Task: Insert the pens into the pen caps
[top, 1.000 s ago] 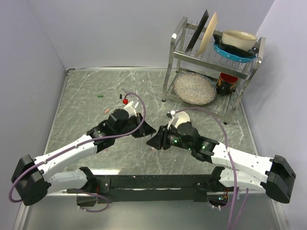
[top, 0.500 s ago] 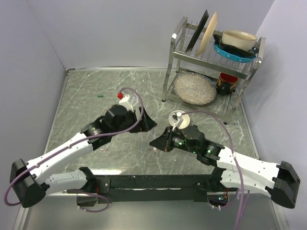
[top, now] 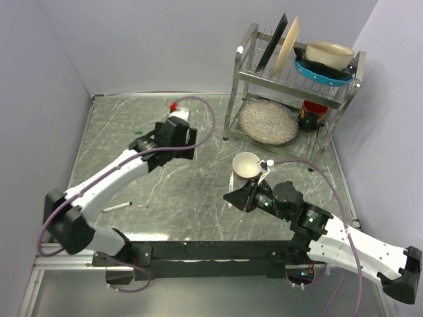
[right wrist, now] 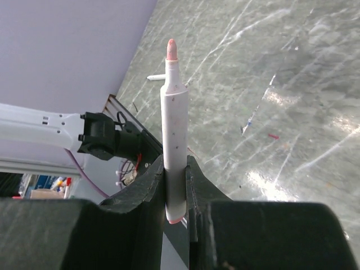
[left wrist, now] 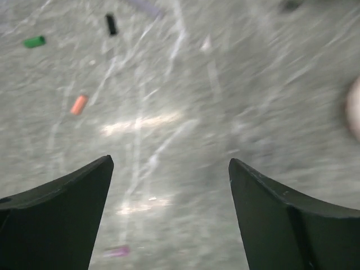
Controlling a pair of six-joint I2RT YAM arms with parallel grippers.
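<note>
Gripping a white pen (right wrist: pixel 173 124) by the barrel, the right gripper (right wrist: pixel 175 169) leaves its pink tip bare. The left gripper (left wrist: pixel 169 185) hangs wide open over the table (left wrist: pixel 253 84), where 4 loose caps lie: green cap (left wrist: pixel 34 41), black cap (left wrist: pixel 111 23), orange cap, pinkish cap (left wrist: pixel 79 104).

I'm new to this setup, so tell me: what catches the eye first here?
The right hand, near the front, clamps an uncapped pink-tipped pen. The left hand hangs open toward the back left, above small scattered caps. A dish rack fills the far right corner.

No text, label, brand, number or sign can be read anywhere.
</note>
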